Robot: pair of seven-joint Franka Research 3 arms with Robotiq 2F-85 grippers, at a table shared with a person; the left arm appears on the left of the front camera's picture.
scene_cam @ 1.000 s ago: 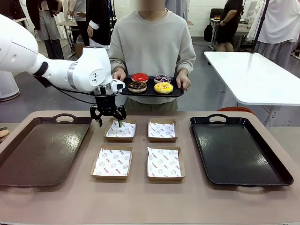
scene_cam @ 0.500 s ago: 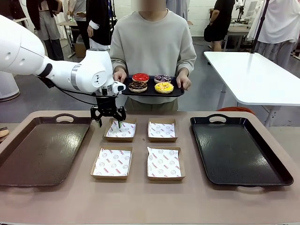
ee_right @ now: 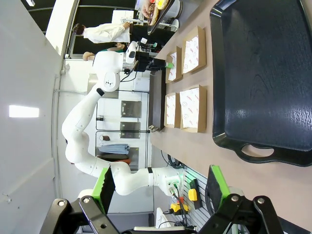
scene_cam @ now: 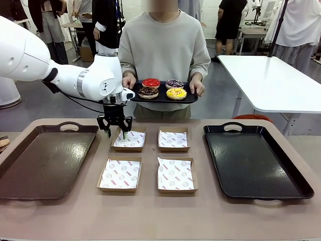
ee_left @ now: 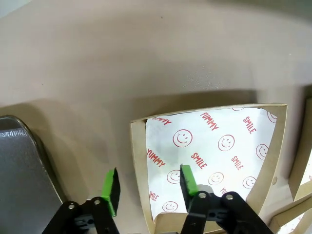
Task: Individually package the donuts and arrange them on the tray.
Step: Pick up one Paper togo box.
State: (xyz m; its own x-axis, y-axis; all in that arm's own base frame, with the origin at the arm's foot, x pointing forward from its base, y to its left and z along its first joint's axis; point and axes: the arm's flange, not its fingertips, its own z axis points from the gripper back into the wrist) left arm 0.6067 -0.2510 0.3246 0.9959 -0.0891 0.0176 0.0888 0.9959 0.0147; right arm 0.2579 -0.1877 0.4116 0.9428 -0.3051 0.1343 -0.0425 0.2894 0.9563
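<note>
Left jaws: I'm closing them on one wall of the far-left paper-lined brown cardboard box [ee_left: 141, 165]; right jaws are gaping empty. Four glazed ring donuts [scene_cam: 148, 92] are sitting on the person's black tray [scene_cam: 163, 100].

Glossy red donut [scene_cam: 150, 82]; brown sprinkled donut [scene_cam: 148, 92]; purple sprinkled donut [scene_cam: 174, 84]; yellow donut [scene_cam: 176, 93]; paper liner [ee_left: 219, 146] white, red smileys; left pincer [ee_left: 149, 176] pads [ee_left: 111, 187] green.

Brown tray [scene_cam: 40, 160] and box [ee_left: 138, 165] (near corner) run off frame.
</note>
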